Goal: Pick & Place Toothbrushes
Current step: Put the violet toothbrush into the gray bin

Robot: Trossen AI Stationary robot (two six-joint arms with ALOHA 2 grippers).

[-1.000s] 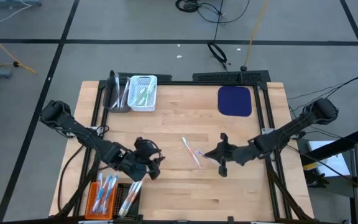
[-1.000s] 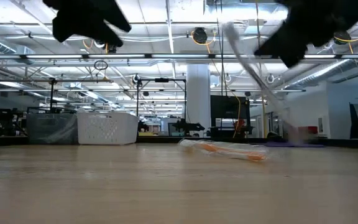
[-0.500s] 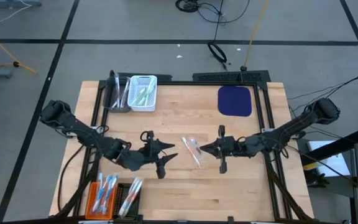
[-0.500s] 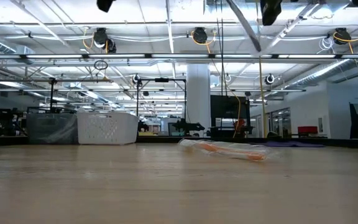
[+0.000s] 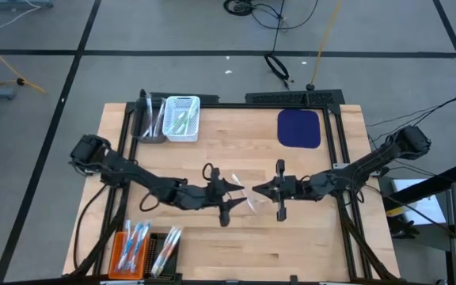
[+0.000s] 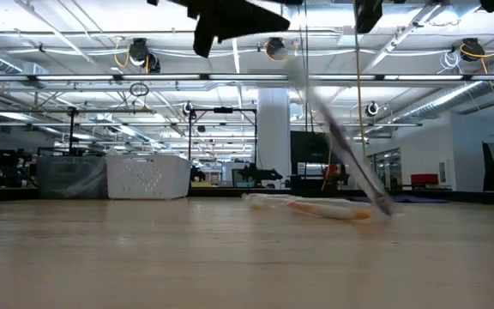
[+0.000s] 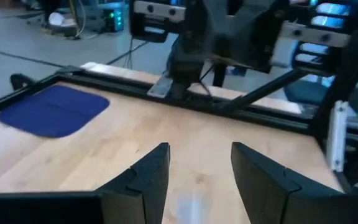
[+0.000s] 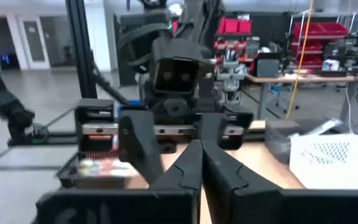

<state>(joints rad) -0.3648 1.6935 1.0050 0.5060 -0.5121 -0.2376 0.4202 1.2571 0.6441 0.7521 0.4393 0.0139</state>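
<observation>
left gripper (image 5: 229, 198), jaws part open, faces right gripper (image 5: 253, 190), jaws shut, mid-table (image 5: 236, 253); toothbrush (image 5: 248, 203) between; wood bare toward near edge.

A robotics laboratory in a large open industrial hall. Around the wooden table (image 5: 212, 150) — framed in black aluminium rails (image 5: 295, 98) — lies grey floor marked with dark tape lines (image 5: 212, 54) and loose cables (image 5: 279, 67). Beyond the table's far edge, an exposed ceiling carries strip lights (image 6: 101, 79) and pipework, above workbenches and red storage bins (image 8: 319, 37) — further dark robot arms (image 8: 173, 74) stand there too.
</observation>
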